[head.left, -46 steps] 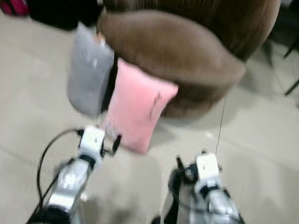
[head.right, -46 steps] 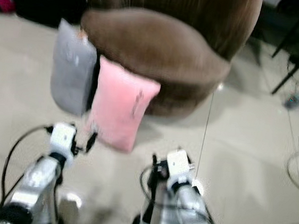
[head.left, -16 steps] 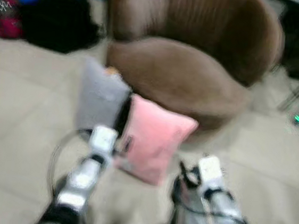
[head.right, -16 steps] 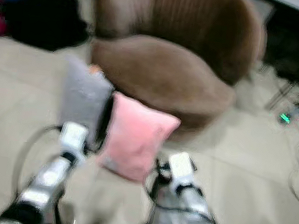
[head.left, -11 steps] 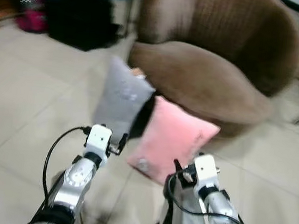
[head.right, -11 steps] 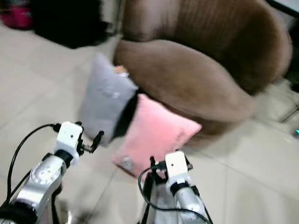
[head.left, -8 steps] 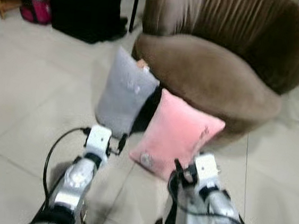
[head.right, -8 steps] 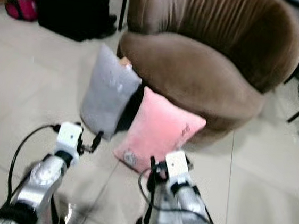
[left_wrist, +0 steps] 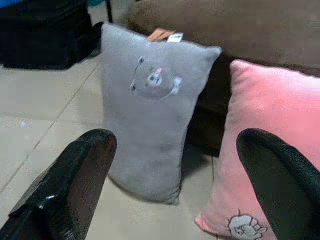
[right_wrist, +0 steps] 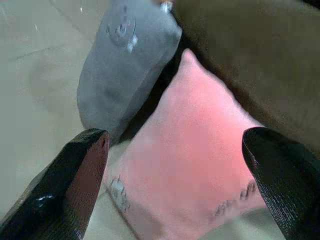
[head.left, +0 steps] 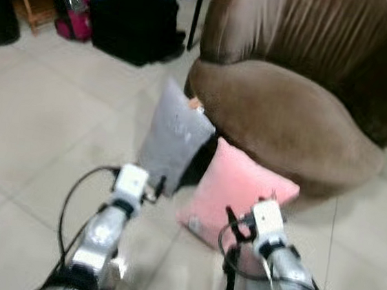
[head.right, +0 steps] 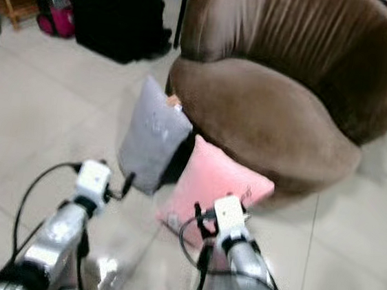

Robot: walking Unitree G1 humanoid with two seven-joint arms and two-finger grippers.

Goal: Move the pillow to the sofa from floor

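Pink pillow [right_wrist: 200, 165] & grey pillow [left_wrist: 150, 105] stand on tiled floor [head.left: 37, 121], leaning on brown sofa [head.right: 272, 119]. Left gripper [left_wrist: 175, 200] & right gripper [right_wrist: 175, 200] both spread wide, short of pillows, touching neither.

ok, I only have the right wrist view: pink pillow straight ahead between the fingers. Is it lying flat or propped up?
Observer: Propped up. In the head views the pink pillow stands on the floor and leans back against the front of the brown sofa.
Operator: Is the grey one touching it?
Observer: No. In the left wrist view the grey pillow stands apart from it, with a dark gap between them.
Operator: Where's the left hand?
Observer: The left hand is open and aimed at the grey pillow, short of it.
Operator: And my right hand?
Observer: From the head, the right hand is low in front of the pink pillow, open and not touching it.
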